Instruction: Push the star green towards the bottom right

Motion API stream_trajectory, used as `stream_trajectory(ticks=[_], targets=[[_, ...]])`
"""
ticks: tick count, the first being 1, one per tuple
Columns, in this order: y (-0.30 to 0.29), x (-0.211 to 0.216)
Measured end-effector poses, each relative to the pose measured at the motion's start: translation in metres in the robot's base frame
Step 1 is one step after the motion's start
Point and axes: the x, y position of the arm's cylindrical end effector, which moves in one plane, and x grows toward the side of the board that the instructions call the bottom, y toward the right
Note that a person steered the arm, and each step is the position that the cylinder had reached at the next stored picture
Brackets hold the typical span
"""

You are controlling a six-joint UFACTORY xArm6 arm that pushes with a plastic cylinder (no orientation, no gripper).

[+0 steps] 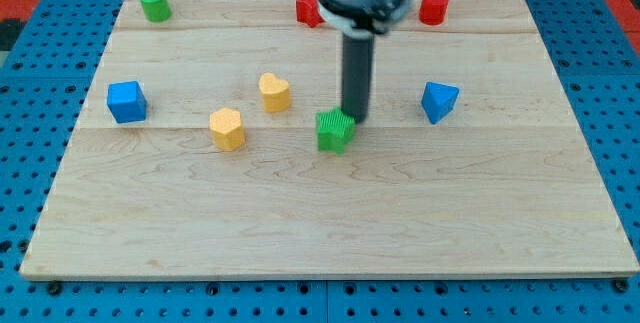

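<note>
Green star block [336, 131], no clear long axis, touches my tip [357, 119] at its upper right.

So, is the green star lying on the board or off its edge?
On the board. The green star sits flat near the middle of the board, with my tip touching its upper right.

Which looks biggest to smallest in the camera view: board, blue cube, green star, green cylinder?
1. Board
2. Blue cube
3. Green star, nearly matching the cube
4. Green cylinder, though it sits farther away, so unsure.
</note>
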Motion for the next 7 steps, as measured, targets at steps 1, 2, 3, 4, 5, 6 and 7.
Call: stream_trajectory(ticks=[1,2,3,4,5,6,7], targets=[[0.003,0.008],[0.001,-0.048],[-0.048,-0.037],[-0.033,0.022],[-0.008,0.063],[-0.073,0.04],[-0.064,0.091]])
